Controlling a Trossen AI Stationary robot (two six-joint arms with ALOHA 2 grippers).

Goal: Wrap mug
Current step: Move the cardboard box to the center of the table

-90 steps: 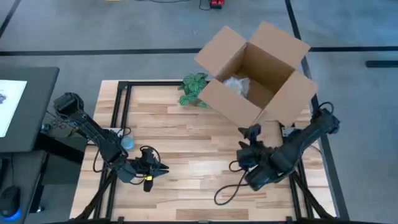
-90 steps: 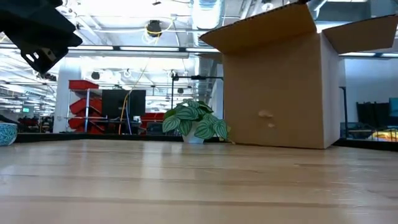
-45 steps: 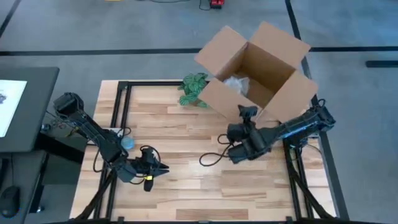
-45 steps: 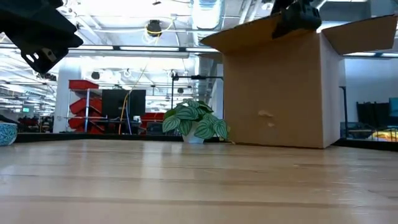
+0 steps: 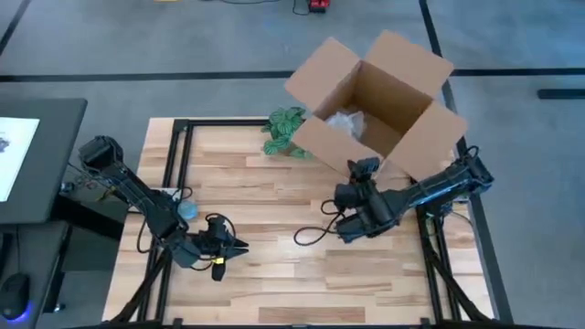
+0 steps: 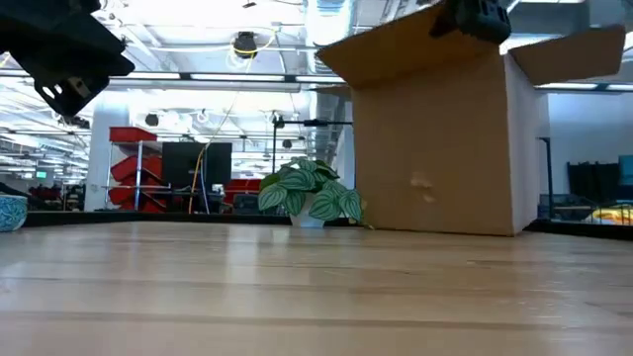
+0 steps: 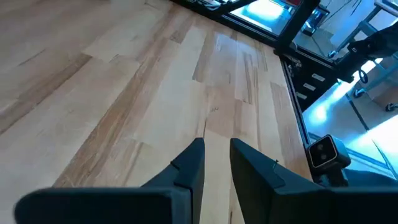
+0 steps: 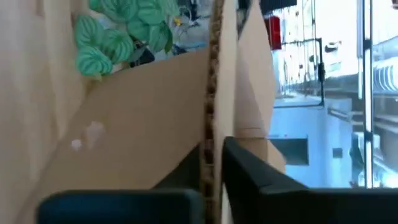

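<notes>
Right gripper (image 5: 356, 171), clamped on the cardboard box (image 5: 384, 100) flap right of centre, should pull gently; left gripper (image 5: 239, 247) idles nearly closed lower left, mug not visible.

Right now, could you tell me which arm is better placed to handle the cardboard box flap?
The right: its gripper sits at the cardboard box, a flap edge between its fingers. The left gripper hovers far away over bare table.
</notes>
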